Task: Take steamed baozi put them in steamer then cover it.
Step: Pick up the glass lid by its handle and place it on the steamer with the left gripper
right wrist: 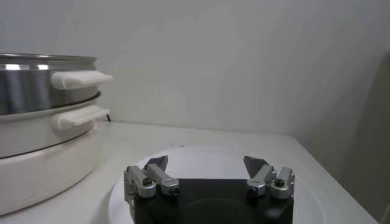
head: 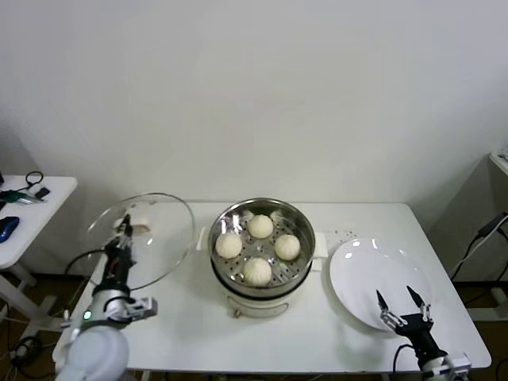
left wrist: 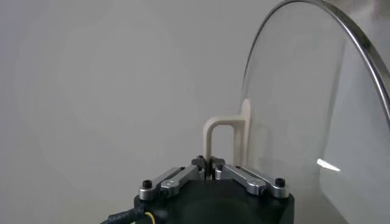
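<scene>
Here, a white table [head: 317,333] against a plain white wall [head: 278,79] bears the steamer [head: 300,238].

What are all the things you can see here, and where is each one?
Baozi: four, cream-white, inside the steamer.
Steamer: one, shiny steel basket on a cream-white pot base, middle of the table.
Cover: one, clear glass with metal rim and cream handle, held tilted off the table, left of the steamer.
Plate: one, white, bare, right of the steamer.
Table: one, white, under it all.
Side table: one, white, far left, with small dark items and a blue thing.
Left gripper: one, fingers shut on the cover's handle.
Right gripper: one, fingers open, over the plate's near edge, holding nothing.
</scene>
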`<state>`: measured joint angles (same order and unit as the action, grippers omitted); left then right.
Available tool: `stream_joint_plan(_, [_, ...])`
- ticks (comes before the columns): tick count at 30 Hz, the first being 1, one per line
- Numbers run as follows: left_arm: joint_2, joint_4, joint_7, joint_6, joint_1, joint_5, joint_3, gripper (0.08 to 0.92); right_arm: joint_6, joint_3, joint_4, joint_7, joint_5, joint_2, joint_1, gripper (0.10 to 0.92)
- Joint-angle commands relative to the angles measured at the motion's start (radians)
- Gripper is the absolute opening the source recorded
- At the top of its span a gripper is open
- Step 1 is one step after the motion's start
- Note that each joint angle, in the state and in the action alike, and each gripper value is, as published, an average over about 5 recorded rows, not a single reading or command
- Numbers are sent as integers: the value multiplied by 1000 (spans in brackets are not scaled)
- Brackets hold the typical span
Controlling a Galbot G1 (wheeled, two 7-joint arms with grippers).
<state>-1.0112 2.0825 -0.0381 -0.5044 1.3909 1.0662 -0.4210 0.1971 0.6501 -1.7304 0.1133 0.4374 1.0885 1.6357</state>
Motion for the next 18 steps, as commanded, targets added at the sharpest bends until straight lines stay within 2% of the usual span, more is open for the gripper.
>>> stream_joint_plan(1, [42, 139, 114, -140, -69, 63, 148, 136, 14, -23, 19, 7, -61, 17, -36, 823])
stream_joint_plan(4, [-4, 134, 138, -165, -108, 139, 264, 136, 15, -32, 27, 8, -68, 20, -45, 823])
stream_joint_plan(9, [-122, 101, 171, -176, -192, 248, 404, 136, 16, -35, 41, 14, -73, 18, -53, 823])
stream_joint_plan(18, [-309, -64, 192, -221, -341, 319, 576, 136, 32, -25, 68, 19, -54, -1, -49, 823])
